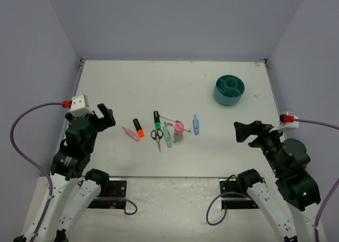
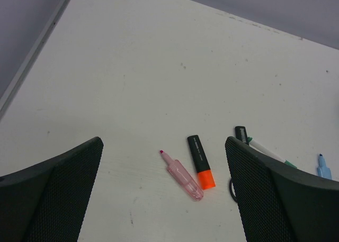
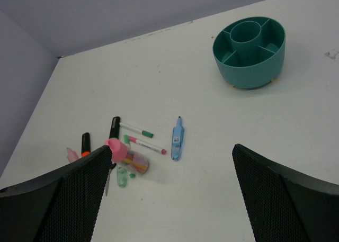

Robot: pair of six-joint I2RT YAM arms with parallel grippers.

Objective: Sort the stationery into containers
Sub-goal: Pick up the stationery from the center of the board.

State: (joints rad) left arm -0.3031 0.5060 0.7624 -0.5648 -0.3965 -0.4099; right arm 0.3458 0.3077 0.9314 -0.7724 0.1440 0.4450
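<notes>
The stationery lies in a loose cluster at the table's middle front: a pink highlighter [image 1: 130, 133], an orange highlighter [image 1: 138, 127], a black-and-green highlighter [image 1: 157, 120], black-handled scissors [image 1: 157, 137], thin white pens [image 1: 172, 118], a pink-capped bottle [image 1: 179, 131] and a small blue piece [image 1: 195, 124]. The teal organizer [image 1: 229, 90] stands at the back right with nothing showing inside it [image 3: 249, 51]. My left gripper [image 1: 106, 116] is open and empty, left of the pink highlighter [image 2: 181, 175]. My right gripper [image 1: 244, 132] is open and empty, right of the blue piece [image 3: 177, 139].
A pale green highlighter [image 1: 168, 135] lies between the scissors and the bottle. Grey walls enclose the table on three sides. The raised table rim [image 1: 78, 78] runs along the left edge. Purple cables loop from both arms off the table's sides.
</notes>
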